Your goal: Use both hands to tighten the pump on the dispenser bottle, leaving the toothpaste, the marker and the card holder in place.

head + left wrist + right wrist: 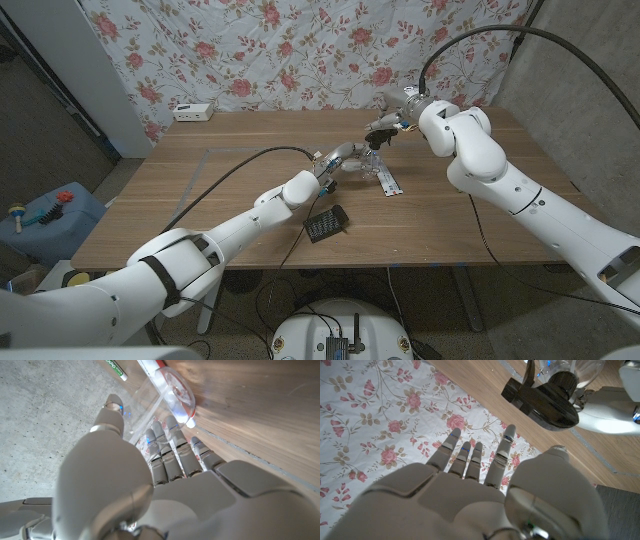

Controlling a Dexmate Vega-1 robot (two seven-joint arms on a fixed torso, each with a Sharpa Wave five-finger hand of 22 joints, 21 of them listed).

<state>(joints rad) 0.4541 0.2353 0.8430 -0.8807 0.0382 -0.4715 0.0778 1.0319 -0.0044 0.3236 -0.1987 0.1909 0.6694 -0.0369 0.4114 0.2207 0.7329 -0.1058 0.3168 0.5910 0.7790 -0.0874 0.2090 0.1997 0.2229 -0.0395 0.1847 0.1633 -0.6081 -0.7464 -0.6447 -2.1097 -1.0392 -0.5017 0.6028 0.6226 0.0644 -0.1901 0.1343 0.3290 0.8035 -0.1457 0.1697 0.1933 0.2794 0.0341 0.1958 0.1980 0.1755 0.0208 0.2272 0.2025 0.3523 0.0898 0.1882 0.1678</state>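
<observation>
My left hand [335, 162] grips the clear dispenser bottle [362, 166] near the table's middle. In the left wrist view its fingers [167, 457] wrap the clear bottle [142, 407]. The black pump [545, 402] sits on the bottle's top. My right hand [385, 122] hovers just above and behind the pump, fingers [470, 457] spread and holding nothing. The white toothpaste tube [388, 182] lies right beside the bottle, also as the toothpaste [172, 387] in the left wrist view. The black card holder [326, 223] lies nearer the front edge. A green-and-white marker [116, 369] lies past the toothpaste.
A white power strip [194, 111] lies at the table's back left edge. A floral cloth [300, 50] hangs behind the wooden table [480, 215]. Taped lines mark a rectangle on the tabletop.
</observation>
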